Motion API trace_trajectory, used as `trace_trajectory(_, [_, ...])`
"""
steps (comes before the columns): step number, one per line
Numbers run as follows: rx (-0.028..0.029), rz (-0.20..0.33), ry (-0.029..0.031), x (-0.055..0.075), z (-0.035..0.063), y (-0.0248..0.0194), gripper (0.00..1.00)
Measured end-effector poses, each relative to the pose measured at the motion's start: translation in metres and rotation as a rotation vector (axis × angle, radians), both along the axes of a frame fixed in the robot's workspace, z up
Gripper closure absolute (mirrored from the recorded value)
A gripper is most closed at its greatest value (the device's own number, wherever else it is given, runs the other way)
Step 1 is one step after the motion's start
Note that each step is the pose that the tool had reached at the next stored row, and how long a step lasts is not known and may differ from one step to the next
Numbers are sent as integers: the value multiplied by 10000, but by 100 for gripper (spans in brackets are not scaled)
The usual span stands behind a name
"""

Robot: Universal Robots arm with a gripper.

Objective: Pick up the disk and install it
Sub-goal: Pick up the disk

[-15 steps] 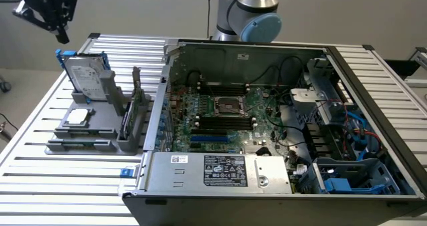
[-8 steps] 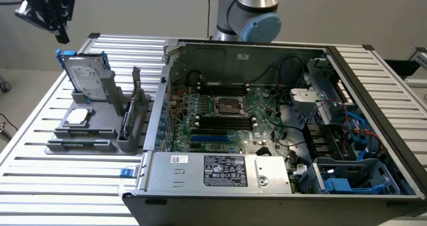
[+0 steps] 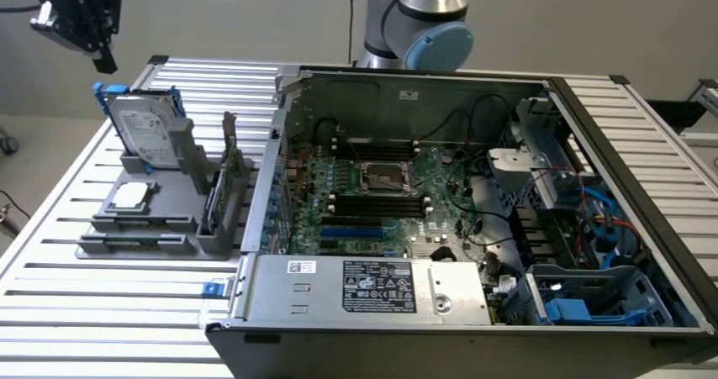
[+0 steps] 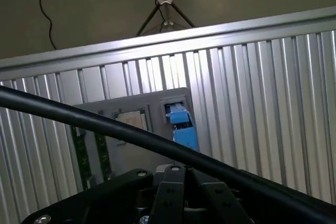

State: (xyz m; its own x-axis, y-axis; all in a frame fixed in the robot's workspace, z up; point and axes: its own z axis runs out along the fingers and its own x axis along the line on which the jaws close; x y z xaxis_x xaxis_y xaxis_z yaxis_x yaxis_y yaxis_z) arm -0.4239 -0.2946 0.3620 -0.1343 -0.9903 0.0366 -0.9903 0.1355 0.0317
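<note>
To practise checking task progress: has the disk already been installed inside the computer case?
No, the disk stands upright in the grey holder on the table, outside the open case.

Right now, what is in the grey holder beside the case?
The disk stands upright in the grey holder; a processor chip lies flat nearer the camera. The disk's bottom edge is hidden by its slot.

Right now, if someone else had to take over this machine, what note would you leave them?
Gripper: shut, holding nothing, hanging high above the disk and apart from it.
Disk: upright in the grey holder on the slatted table, at the exterior view's left of the open computer case.
Done: nothing that shows.
Left: the disk is not yet picked up and not yet in the case.
</note>
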Motion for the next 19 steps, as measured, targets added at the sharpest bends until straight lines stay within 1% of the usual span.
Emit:
trace_trajectory(7, [20, 848, 2, 0, 0, 11, 89])
trace_trajectory(10, [21, 942, 0, 0, 0, 12, 88])
trace_trajectory(11, [21, 942, 1, 0, 0, 12, 83])
trace_trajectory(12, [21, 942, 0, 0, 0, 12, 83])
trace_trajectory(13, [21, 942, 0, 0, 0, 12, 70])
trace_trajectory(14, [20, 942, 1, 0, -1, 12, 70])
trace_trajectory(15, [21, 942, -2, 0, -9, 13, 64])
trace_trajectory(17, [21, 943, 1, 0, -42, 12, 64])
trace_trajectory(18, [21, 944, 0, -1, -62, 12, 58])
trace_trajectory(19, [21, 946, 0, -2, -80, 12, 58])
